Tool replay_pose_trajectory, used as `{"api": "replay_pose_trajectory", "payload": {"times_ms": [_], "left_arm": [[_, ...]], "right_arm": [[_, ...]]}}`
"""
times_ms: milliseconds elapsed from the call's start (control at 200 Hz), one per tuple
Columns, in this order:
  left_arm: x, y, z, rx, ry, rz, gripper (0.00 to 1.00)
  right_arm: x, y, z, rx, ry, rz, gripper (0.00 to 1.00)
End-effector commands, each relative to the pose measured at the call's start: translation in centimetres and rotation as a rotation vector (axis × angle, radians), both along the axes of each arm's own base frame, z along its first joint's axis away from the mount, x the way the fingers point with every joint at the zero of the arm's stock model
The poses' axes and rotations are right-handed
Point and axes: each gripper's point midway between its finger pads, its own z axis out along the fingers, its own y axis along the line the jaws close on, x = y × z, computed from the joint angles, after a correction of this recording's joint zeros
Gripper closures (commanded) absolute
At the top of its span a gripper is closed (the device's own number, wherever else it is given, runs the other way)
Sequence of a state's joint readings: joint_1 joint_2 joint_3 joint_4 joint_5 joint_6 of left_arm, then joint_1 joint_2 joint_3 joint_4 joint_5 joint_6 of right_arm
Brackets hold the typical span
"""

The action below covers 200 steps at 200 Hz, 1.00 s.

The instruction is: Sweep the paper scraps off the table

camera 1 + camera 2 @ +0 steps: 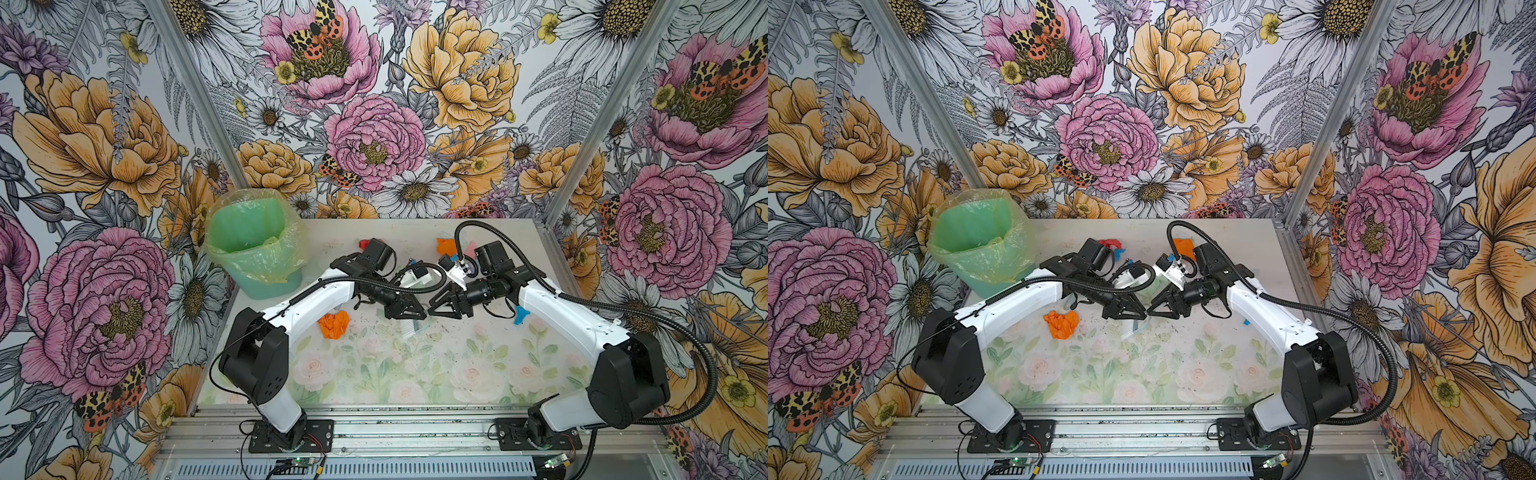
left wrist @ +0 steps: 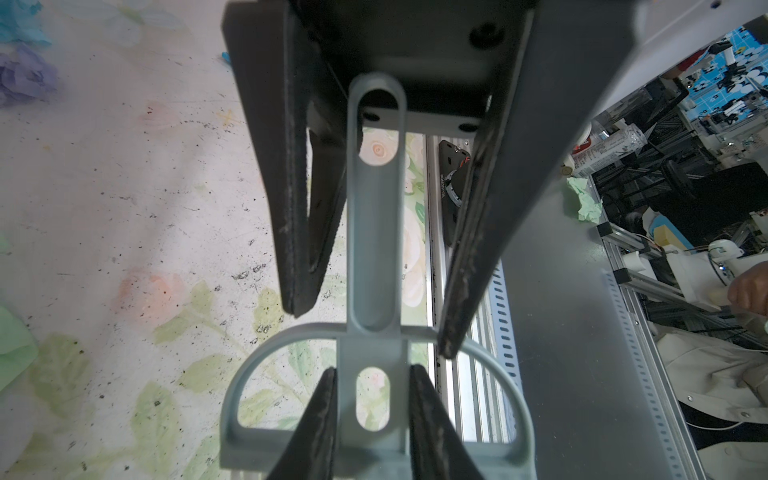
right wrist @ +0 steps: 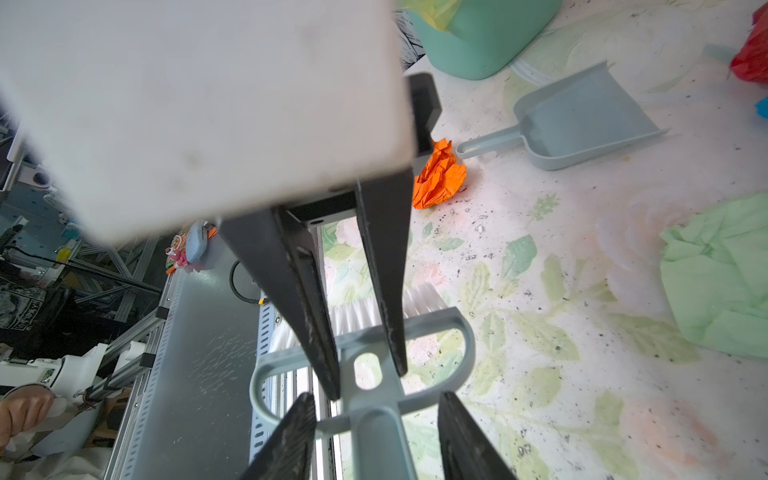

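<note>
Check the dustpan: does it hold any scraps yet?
Empty. In the right wrist view the dustpan lies flat on the table, its tray bare; the nearest orange scrap sits outside, by its handle.

Bright even light, blurred near foreground

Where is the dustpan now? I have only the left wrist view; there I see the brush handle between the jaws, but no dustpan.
Observer: The dustpan lies on the table close to the green bin, with no jaws on it.
Operator: Is a paper scrap near it?
Observer: Yes, an orange scrap sits right beside the end of its handle.
Operator: And on the far side?
Observer: In both top views a red scrap lies near the table's far edge.
</note>
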<state>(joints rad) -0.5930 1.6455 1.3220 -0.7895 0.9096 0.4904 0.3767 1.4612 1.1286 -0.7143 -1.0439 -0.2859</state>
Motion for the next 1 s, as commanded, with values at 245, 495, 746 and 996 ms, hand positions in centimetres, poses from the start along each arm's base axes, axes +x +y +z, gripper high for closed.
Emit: {"api": "replay_pose_trajectory", "payload": {"times_ms": [245, 495, 746, 996], "left_arm": [[0.66, 0.04, 0.53, -0.026, -0.025, -0.003, 1.0], [0.63, 0.09, 0.47, -0.022, -0.027, -0.001, 1.0], [0.58, 0.03, 0.47, -0.025, -0.023, -0.003, 1.0], [0.66, 0.02, 0.36, -0.022, -0.02, -0.001, 1.0]], "right_arm": [[-0.68, -0.23, -0.23, -0.013, -0.025, 0.003, 0.47], [-0.78, -0.34, -0.1, -0.013, -0.026, -0.001, 0.5], [-0.69, -0.33, 0.07, -0.014, -0.032, -0.004, 0.53], [-0.18, -0.27, 0.48, -0.021, -0.058, -0.01, 0.5]]}}
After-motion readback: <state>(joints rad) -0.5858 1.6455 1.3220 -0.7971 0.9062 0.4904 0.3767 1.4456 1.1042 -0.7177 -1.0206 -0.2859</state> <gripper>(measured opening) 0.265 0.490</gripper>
